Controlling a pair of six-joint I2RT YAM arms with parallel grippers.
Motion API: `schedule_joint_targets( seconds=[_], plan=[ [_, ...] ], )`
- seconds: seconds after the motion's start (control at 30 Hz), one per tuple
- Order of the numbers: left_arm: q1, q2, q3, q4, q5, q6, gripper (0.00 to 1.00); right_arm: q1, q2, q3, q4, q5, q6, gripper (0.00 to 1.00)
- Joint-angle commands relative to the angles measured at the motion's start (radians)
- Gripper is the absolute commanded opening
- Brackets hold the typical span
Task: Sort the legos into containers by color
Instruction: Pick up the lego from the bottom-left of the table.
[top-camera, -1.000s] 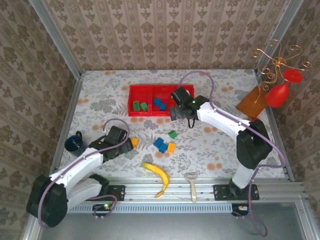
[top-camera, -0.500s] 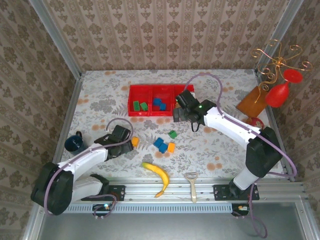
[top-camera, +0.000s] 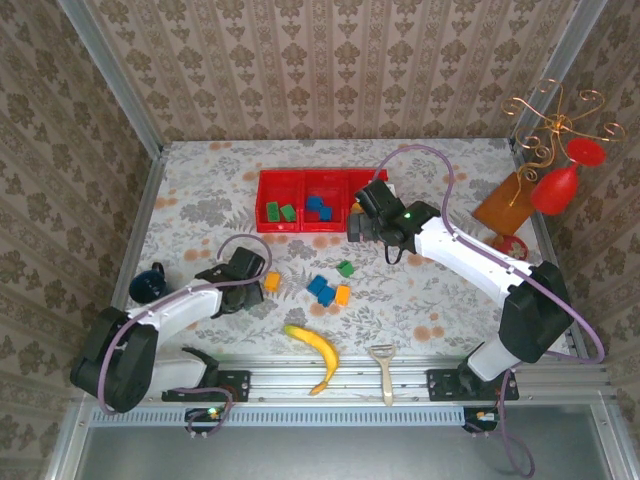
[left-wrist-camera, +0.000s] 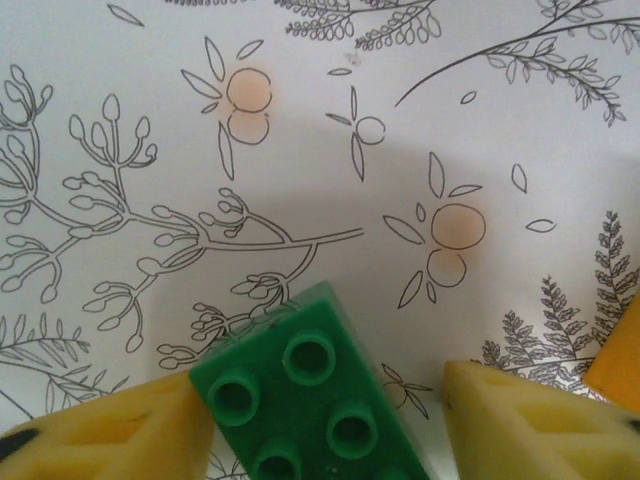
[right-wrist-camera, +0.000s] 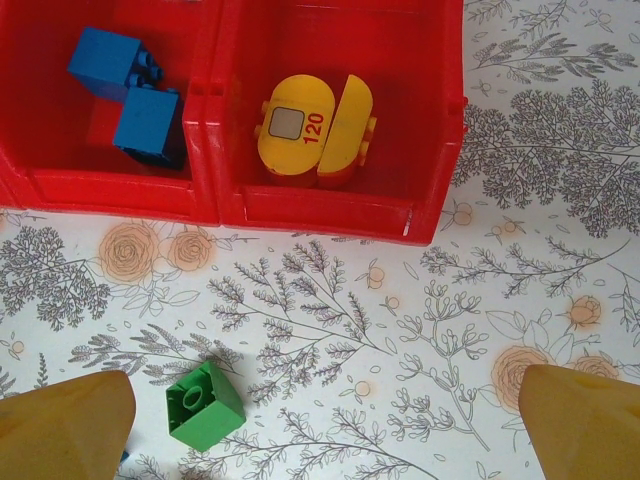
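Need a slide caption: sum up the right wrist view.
Open right gripper above a green brick on the table, near the red tray holding blue bricks and yellow pieces.

Bright even light, close-ups perhaps soft

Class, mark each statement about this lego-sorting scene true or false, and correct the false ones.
1. The left gripper has its fingers on either side of a green brick. True.
2. The right gripper holds a blue brick. False: it is wide open with nothing between its fingers.
3. The red tray has green bricks in its right-end compartment. False: a yellow piece lies there.
4. The banana lies on the table, outside the tray. True.
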Motion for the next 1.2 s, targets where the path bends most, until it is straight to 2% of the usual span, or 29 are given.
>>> schedule_joint_targets(
  seconds=[0.0,0.13,0.57,1.1,1.17],
  plan=[
    [-0.006,0.033,0.009,0.085,0.066,0.023,0.52,0.005,-0.03,-0.018,0.008,0.033,0.028,1.0],
    [-0.006,0.037,0.009,0.09,0.071,0.028,0.42,0.005,-0.032,-0.015,0.002,0.036,0.04,1.0],
    [0.0,0.0,0.019,0.099,0.028,0.062,0.26,0.013,-0.04,-0.031,-0.007,0.062,0.06,1.0],
    [0.069,-0.078,0.116,0.19,0.003,0.204,0.24,0.066,-0.019,-0.038,-0.048,0.096,0.093,1.0],
    [0.108,-0.073,0.144,0.21,0.014,0.226,0.24,0.077,-0.017,-0.038,-0.053,0.095,0.099,1.0]
  ],
)
